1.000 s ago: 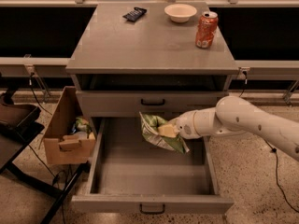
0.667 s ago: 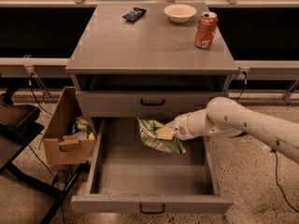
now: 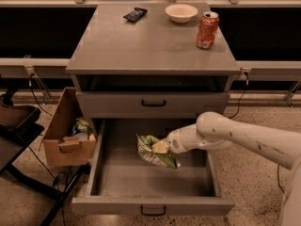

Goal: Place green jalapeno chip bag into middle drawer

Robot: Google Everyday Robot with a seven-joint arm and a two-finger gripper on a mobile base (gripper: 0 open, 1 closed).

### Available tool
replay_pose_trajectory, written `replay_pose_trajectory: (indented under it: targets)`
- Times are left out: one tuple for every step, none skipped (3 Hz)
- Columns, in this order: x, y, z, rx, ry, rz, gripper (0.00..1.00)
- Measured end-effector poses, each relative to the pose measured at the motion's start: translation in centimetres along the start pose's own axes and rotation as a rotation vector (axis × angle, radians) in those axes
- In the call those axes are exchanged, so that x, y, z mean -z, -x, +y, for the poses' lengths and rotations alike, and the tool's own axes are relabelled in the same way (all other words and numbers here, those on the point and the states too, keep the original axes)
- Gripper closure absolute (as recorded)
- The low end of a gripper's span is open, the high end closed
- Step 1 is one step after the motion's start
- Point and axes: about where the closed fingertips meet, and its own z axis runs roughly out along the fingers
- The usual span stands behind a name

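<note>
The green jalapeno chip bag [image 3: 153, 153] is a crinkled light-green foil bag hanging inside the open middle drawer [image 3: 106, 178], toward its back centre. My gripper [image 3: 161, 147] is shut on the bag's upper right part and holds it just above the drawer floor. My white arm reaches in from the right, over the drawer's right wall. The drawer is pulled fully out, with its small black handle [image 3: 153, 211] at the front. The drawer above it [image 3: 154, 103] is shut.
On the cabinet top [image 3: 141, 46] stand a small dark packet [image 3: 135, 14], a white bowl [image 3: 181, 12] and an orange soda can [image 3: 207, 30]. A cardboard box [image 3: 68, 131] with items sits on the floor to the left, next to a dark chair [image 3: 14, 121].
My gripper has moved the bag slightly left and a little lower into the drawer. Nothing else has moved.
</note>
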Motion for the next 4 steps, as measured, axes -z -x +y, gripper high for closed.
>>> replay_pose_trajectory:
  targets:
    - [-2.19,-3.15,1.24,-0.081,0.022,0.015,1.0]
    - [-2.46,-3.56,1.42,-0.089,0.024,0.019,0.84]
    - [-2.46,-3.56,1.42,-0.089,0.024,0.019,0.61]
    - [-2.47,-3.56,1.42,-0.089,0.024,0.019,0.31]
